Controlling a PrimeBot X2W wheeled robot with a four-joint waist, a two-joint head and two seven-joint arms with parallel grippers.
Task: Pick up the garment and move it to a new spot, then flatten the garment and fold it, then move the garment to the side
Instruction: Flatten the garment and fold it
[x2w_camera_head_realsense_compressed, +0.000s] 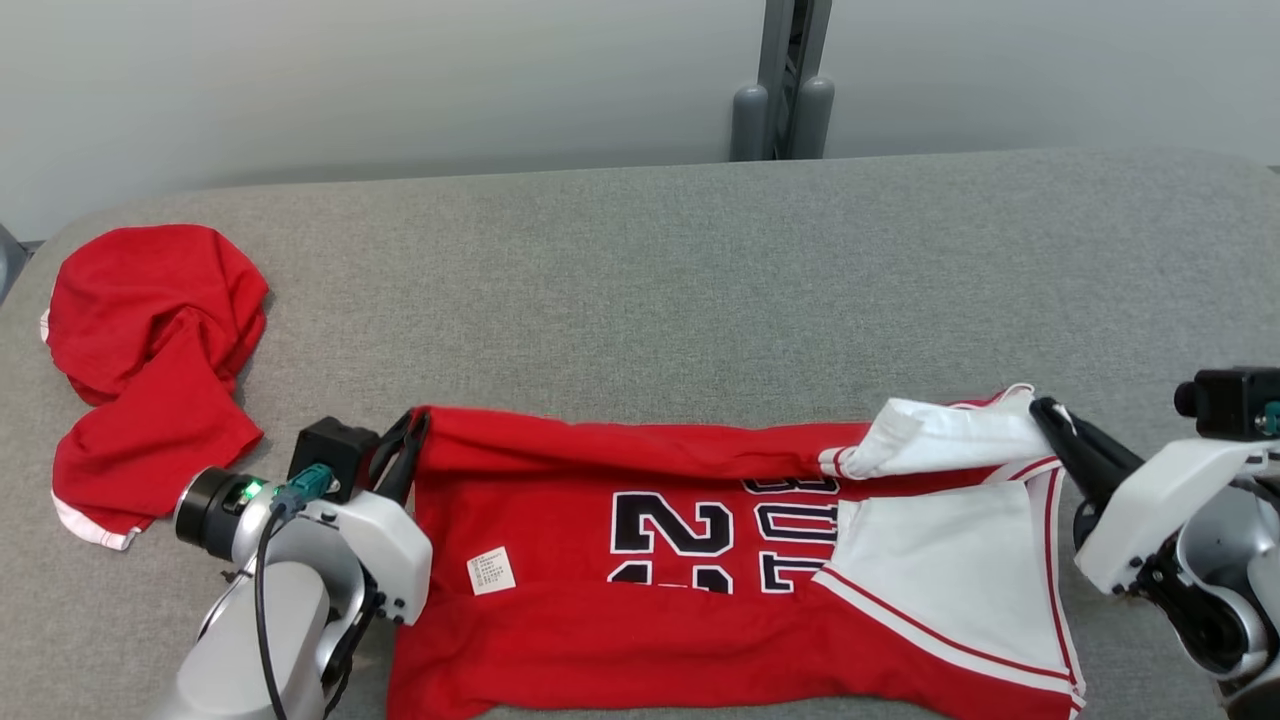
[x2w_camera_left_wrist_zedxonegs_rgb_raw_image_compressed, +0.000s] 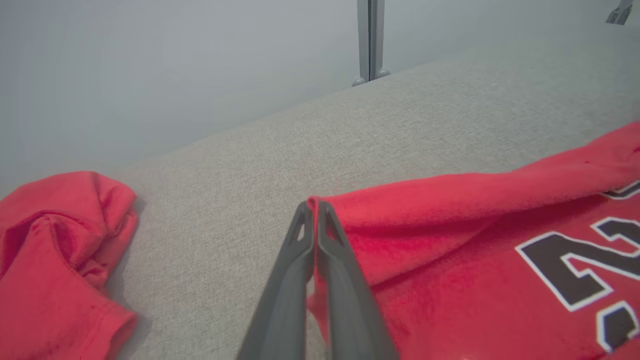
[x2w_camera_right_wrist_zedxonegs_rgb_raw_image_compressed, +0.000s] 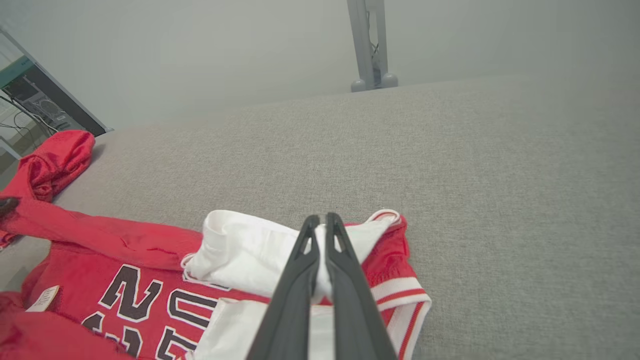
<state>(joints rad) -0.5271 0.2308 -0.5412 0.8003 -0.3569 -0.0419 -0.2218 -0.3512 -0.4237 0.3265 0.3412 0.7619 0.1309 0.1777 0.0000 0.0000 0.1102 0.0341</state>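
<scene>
On the grey woven pad, well left of the jersey: crumpled red cloth, soft, bunched into rounded folds, white trim at one hem. At the jersey's far-left corner: left gripper, pale forearm rising from below, long dark fingers slanting up, pressed together and pinching the red hem. Jersey spread wide across the near part of the pad: red knit, black numerals outlined in white, small white label near its left side, far edge rolled into a long ridge. On the jersey's right end: white lining turned outward, red-and-white striped trim. At the jersey's far-right corner: right gripper, fingers angled in from the right, closed on the white fold. Beyond the jersey: grey upright post.
</scene>
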